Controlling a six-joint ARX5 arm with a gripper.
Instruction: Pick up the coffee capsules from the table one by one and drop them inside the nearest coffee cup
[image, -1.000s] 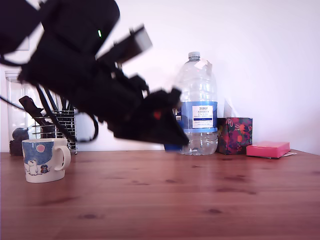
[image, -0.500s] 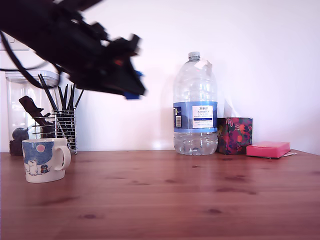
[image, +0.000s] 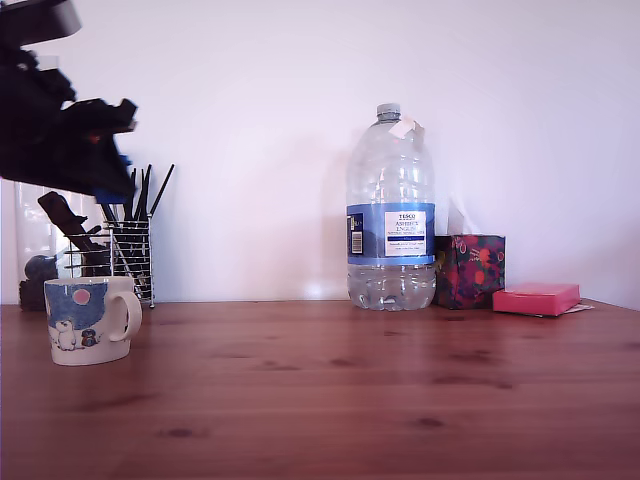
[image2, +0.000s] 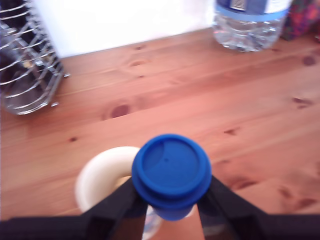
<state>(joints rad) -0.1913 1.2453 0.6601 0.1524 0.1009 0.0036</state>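
My gripper (image2: 172, 200) is shut on a dark blue coffee capsule (image2: 171, 170), whose round top faces the wrist camera between the two black fingers (image2: 122, 202). Right below it shows the pale rim of the coffee cup (image2: 97, 172); the cup's inside is partly hidden by the capsule. In the exterior view the dark arm hangs at the upper left, with the gripper (image: 105, 180) and a blue sliver of the capsule (image: 112, 192) well above the white cup (image: 88, 320) with its blue picture, which stands on the wooden table (image: 350, 390).
A wire holder of black sticks (image: 130, 250) and a clear container (image: 30, 220) stand just behind the cup. At the back of the table are a large water bottle (image: 391, 215), a patterned box (image: 470, 270) and a pink box (image: 535, 298).
The arm has swung from the middle of the exterior view up and to its left, carrying the blue capsule, and now hangs over the cup.
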